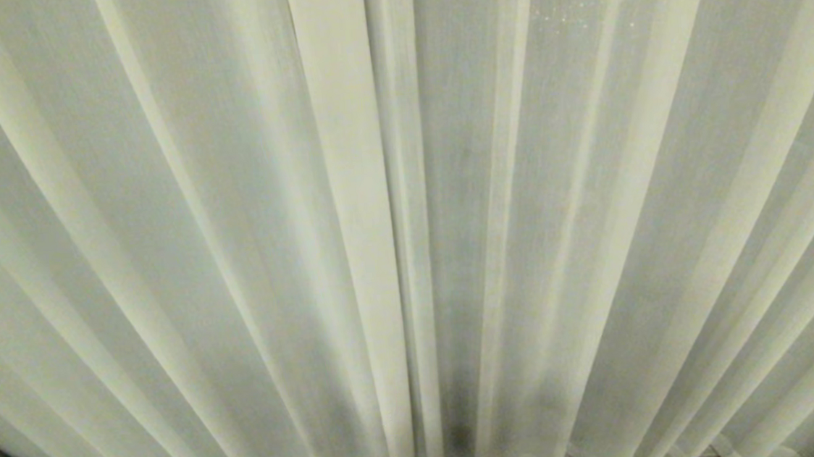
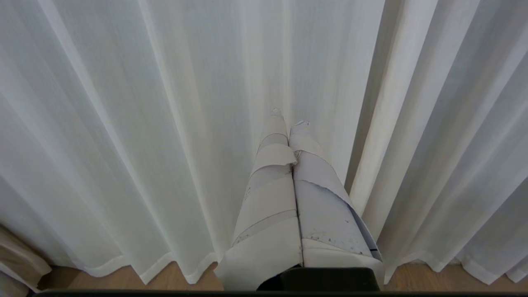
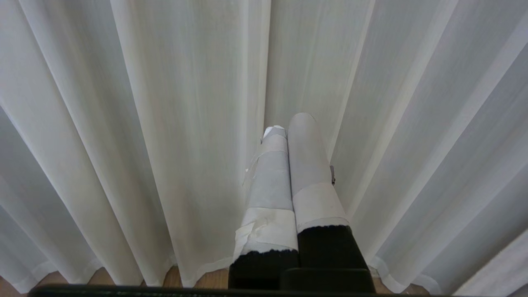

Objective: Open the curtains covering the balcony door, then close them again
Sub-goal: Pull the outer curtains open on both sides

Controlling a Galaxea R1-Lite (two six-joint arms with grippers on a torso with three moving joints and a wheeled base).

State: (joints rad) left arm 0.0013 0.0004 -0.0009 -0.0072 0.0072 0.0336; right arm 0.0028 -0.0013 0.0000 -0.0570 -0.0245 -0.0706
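Left gripper (image 2: 288, 117): pinched closed, empty, facing the curtains (image 1: 233, 235).
Right gripper (image 3: 288, 123): likewise closed, holding nothing.
Curtains: fully drawn, filling the view.
Balcony door: hidden behind fabric.
Risk: closed fingers sliding off pleats; sheer layer snagging or bunching.

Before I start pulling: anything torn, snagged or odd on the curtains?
Nothing torn or snagged. The curtains hang closed in even pleats to the floor. One faint dark smudge shows low near the middle seam; I cannot tell whether it is a stain or a shadow.
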